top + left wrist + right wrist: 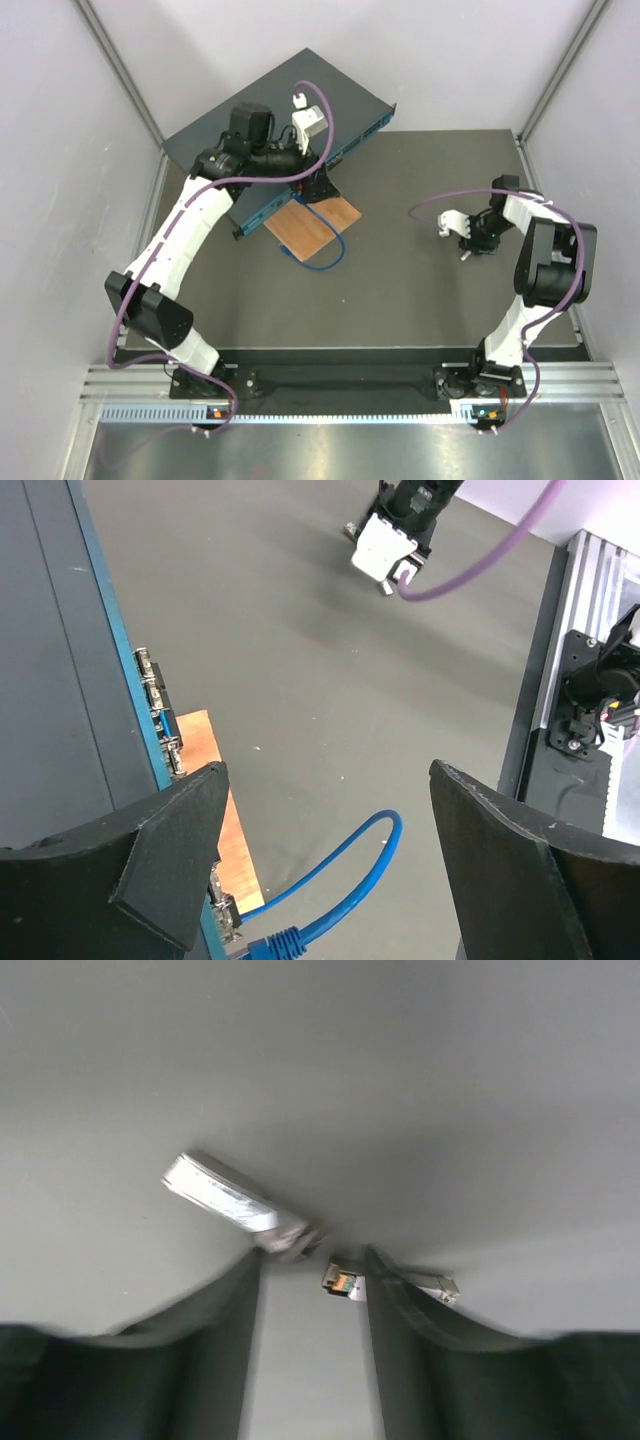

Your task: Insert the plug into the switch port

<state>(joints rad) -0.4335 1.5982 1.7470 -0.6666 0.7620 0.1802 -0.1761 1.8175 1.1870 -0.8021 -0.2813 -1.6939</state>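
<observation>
One switch (pixel 345 90) lies angled at the upper left of the dark grey desk (pixel 400 300), its port row facing a wooden board (pixel 312 225) and a blue cable (pixel 275 945). The left gripper (pixel 328 770) gapes empty beside it. At right, the right gripper (pixel 312 1265), half open, is close to two small plugs (pixel 343 1282). Pale walls (pixel 60 150) enclose everything.

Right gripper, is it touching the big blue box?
Apart. The top view shows dark table between the right gripper and the switch.
</observation>
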